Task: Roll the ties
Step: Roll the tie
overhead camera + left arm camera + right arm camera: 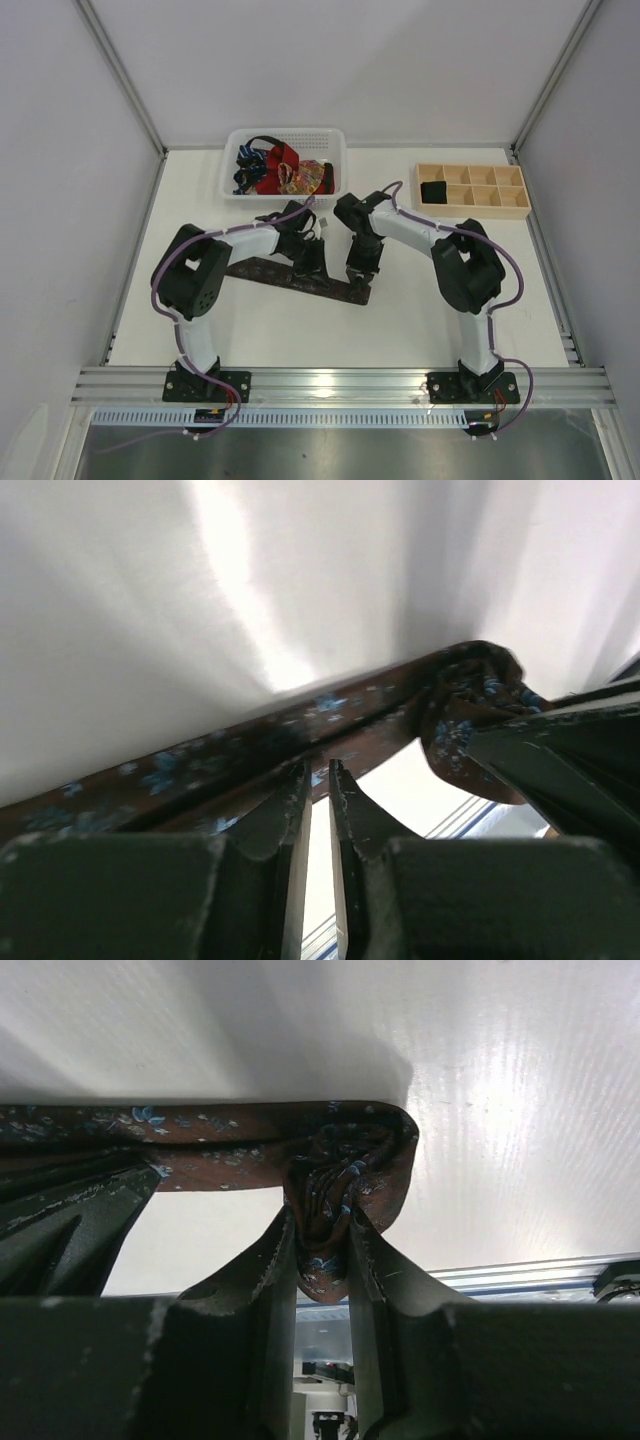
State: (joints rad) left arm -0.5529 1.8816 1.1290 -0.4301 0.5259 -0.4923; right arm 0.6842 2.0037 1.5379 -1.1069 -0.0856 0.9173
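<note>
Wrist views alone show right gripper (322, 1250) pinching tie (220, 1145) fold; left gripper (318, 780) nearly closed, hold unclear. Basket (285, 132) holds other ties (275, 172).

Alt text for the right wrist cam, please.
The right gripper pinches the bunched end of a brown tie with small blue flecks. The rest of the tie runs left across the white table.

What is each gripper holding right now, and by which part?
The right gripper pinches the brown tie by its rolled end. The left gripper, jaws nearly closed, sits at the tie's flat stretch; a grip cannot be told.
</note>
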